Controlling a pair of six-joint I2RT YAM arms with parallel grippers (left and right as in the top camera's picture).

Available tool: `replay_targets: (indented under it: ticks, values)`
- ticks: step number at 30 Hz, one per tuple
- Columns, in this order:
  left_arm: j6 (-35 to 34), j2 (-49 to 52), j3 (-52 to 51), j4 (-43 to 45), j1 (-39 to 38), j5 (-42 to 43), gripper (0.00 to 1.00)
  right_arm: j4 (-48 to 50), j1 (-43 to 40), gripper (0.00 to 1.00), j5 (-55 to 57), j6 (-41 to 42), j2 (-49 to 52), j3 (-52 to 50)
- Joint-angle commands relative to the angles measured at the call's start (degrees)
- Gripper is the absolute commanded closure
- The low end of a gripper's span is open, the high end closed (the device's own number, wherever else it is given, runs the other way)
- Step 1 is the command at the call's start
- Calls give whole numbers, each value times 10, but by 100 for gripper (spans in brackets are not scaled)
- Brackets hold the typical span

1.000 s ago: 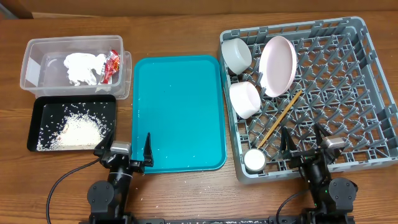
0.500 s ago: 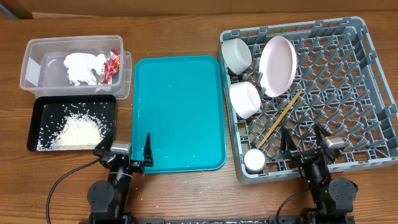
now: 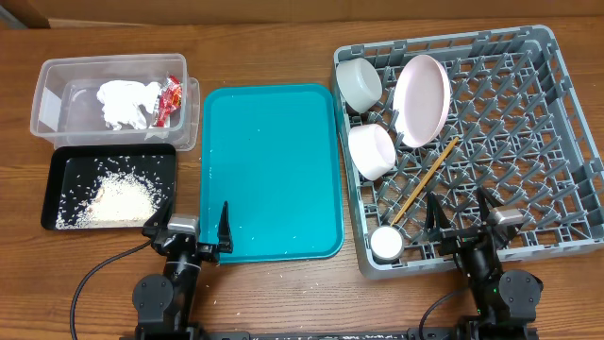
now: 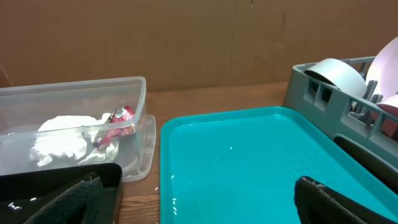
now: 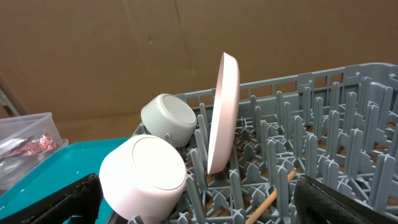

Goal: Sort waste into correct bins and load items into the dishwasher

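Note:
The grey dish rack [image 3: 566,104] at right holds a pink plate [image 3: 421,99] on edge, a grey-white bowl [image 3: 359,83], a white bowl [image 3: 372,151], a small white cup [image 3: 386,244] and wooden chopsticks [image 3: 425,179]. The clear tub [image 3: 57,76] at back left holds the white napkin [image 3: 127,102] and red wrapper [image 3: 170,98]. The black tray [image 3: 57,165] holds rice [image 3: 118,198]. My left gripper [image 3: 189,234] is open and empty at the teal tray's near left corner. My right gripper [image 3: 464,219] is open and empty over the rack's front edge.
The teal serving tray [image 3: 269,170] lies between the bins and the rack, with a few stray rice grains on it [image 4: 174,202]. A cardboard wall stands behind the table in both wrist views.

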Motion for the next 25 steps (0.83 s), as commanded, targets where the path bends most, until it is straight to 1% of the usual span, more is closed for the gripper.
replay_targets:
  ticks: [1, 25]
  values:
    - [7, -7, -3, -2, -4, -8, 0, 3, -3, 0, 5, 0, -5, -6]
    - [7, -7, -3, -2, -4, -8, 0, 3, -3, 0, 5, 0, -5, -6]
